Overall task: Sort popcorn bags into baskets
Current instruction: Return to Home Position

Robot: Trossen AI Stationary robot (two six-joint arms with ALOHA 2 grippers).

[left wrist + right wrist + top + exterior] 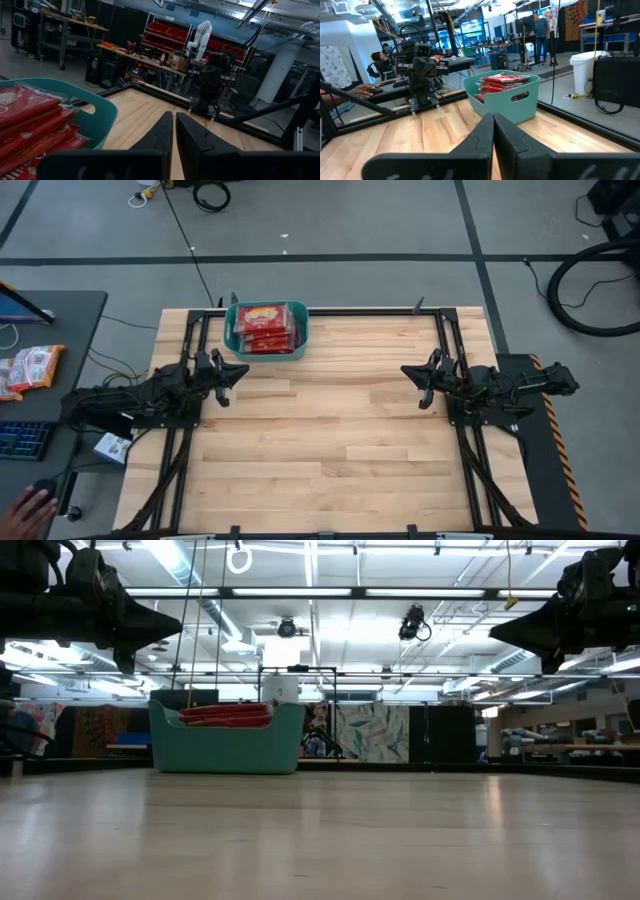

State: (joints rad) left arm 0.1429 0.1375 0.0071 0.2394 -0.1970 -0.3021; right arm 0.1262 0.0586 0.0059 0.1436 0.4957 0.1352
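Note:
A teal-green tub (266, 328) stands near the table's far edge, left of centre, stacked with red popcorn bags (267, 323) bearing cream oval labels. The tub also shows in the low view (226, 737), the left wrist view (75, 107) and the right wrist view (507, 97), the bags (501, 81) heaped to its rim. My left gripper (240, 373) hovers shut at the table's left side, just near of the tub. My right gripper (408, 372) hovers shut at the table's right side. Both are raised above the wood.
Bare wood (330, 420) lies between the arms. Black frame rails (360, 311) run along the far edge and both sides. A side desk at left holds more red packets (25, 368) and a keyboard; a person's hand (25, 510) shows at the bottom left.

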